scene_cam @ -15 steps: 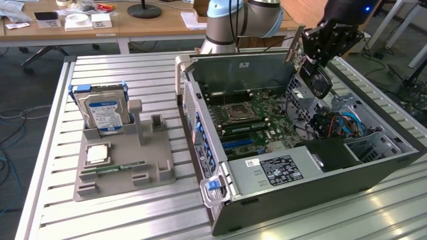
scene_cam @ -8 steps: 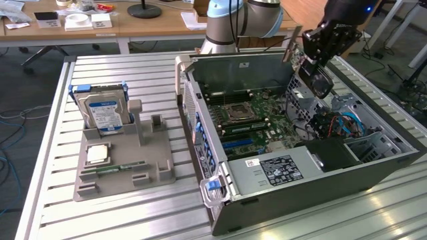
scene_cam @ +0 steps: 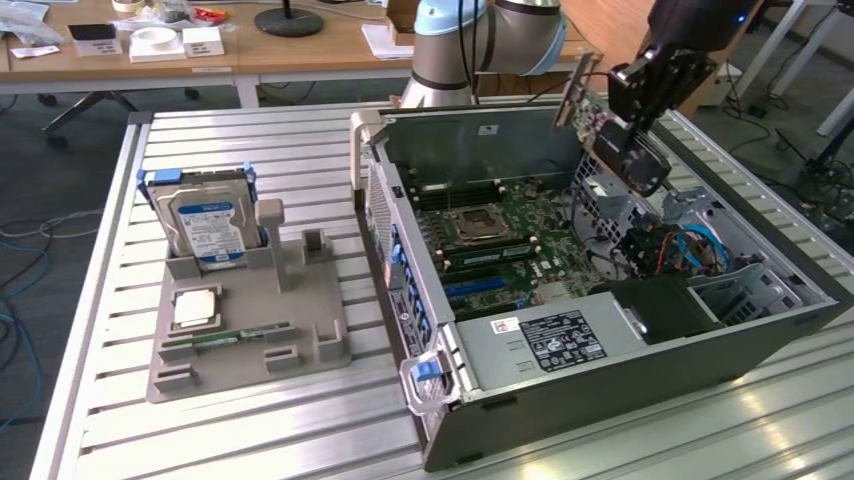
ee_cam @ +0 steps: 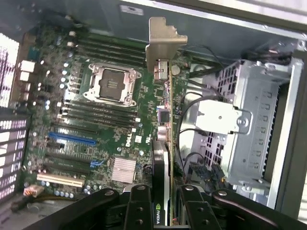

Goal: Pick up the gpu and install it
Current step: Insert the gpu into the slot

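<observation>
Gripper is clamped on the gpu, which hangs edge-down over the motherboard inside the open case. This looks like the carry/align step, with the card not seated. Seating likely calls for lining the card edge over the blue slot.

White "DELL" lettering stands on the motherboard, turned sideways, near the silver heatsink. A green Nvidia eye logo sits on the gpu edge. Print on the power supply label and the drive label is too small to read
</observation>
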